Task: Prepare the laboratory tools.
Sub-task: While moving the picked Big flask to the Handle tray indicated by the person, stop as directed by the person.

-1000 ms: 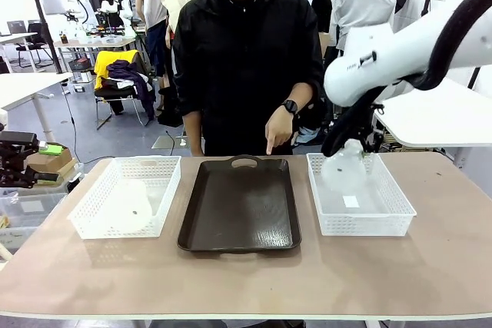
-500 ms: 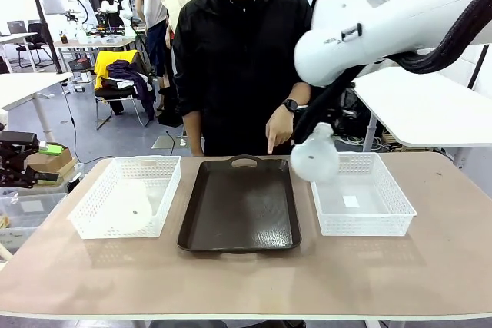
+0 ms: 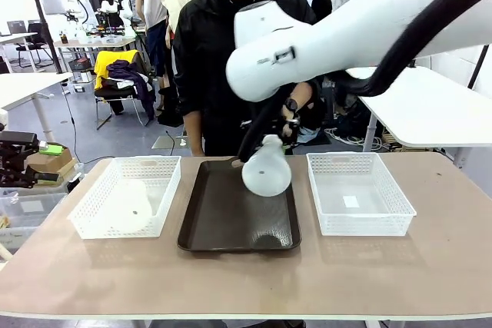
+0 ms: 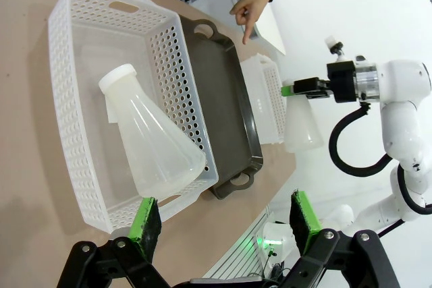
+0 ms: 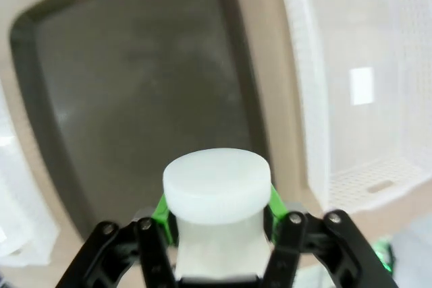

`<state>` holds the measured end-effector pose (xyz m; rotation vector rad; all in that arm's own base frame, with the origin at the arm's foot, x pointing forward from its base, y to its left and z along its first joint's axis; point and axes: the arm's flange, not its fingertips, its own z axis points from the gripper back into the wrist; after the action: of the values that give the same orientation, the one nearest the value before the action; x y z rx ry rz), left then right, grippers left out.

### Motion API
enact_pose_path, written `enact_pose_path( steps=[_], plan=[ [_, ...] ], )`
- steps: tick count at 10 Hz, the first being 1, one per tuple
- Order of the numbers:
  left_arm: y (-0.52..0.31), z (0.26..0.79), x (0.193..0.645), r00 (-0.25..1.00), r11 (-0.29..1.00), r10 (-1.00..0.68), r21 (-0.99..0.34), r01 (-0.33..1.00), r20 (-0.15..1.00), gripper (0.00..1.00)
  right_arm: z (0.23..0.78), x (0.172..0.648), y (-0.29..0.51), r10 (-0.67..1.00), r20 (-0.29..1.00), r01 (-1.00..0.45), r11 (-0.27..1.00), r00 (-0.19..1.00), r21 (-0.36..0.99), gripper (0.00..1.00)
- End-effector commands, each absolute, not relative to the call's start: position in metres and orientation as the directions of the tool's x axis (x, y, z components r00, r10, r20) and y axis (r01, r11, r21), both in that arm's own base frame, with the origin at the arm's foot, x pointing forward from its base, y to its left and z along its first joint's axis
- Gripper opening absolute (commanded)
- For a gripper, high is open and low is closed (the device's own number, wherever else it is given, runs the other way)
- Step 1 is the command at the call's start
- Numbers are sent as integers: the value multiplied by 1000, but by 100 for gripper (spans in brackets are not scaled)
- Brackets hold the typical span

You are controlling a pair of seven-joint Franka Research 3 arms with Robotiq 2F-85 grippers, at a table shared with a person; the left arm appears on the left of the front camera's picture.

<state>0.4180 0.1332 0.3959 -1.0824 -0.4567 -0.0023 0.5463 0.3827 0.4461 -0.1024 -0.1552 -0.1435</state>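
One translucent whitish flask [image 3: 267, 168] hangs base-down over the right part of the dark brown tray [image 3: 223, 220]. My right gripper [image 3: 261, 141] is shut on its neck. In the right wrist view the flask's white cap [image 5: 216, 181] sits between the green pads [image 5: 164, 208], with the tray [image 5: 148, 92] below. The second flask [image 4: 152, 141] lies on its side in the left white basket [image 4: 67, 133], also seen as a pale shape [image 3: 127, 209] in the front view. My left gripper [image 4: 225, 222] is open above the table's near left edge, well short of that flask.
An empty white mesh basket [image 3: 357, 224] stands right of the tray. A person stands at the far side, one hand [image 4: 248, 13] pointing down at the tray's far handle [image 4: 204, 30]. Bare table runs along the near edge.
My right arm has lifted the flask out of the right basket and carried it left, so it now hangs over the tray. The flask in the left basket has not moved.
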Motion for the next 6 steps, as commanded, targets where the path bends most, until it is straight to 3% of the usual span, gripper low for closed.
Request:
enact_pose_path(
  steps=[1,6],
  plan=[
    [134,397,417,906,474,226,-853,219,358,100,439,570,417,-122,164,139,985,979,-98,0],
    [134,397,417,906,474,226,-853,219,358,100,397,585,455,10,69,-12,1000,998,24,0]
  ],
)
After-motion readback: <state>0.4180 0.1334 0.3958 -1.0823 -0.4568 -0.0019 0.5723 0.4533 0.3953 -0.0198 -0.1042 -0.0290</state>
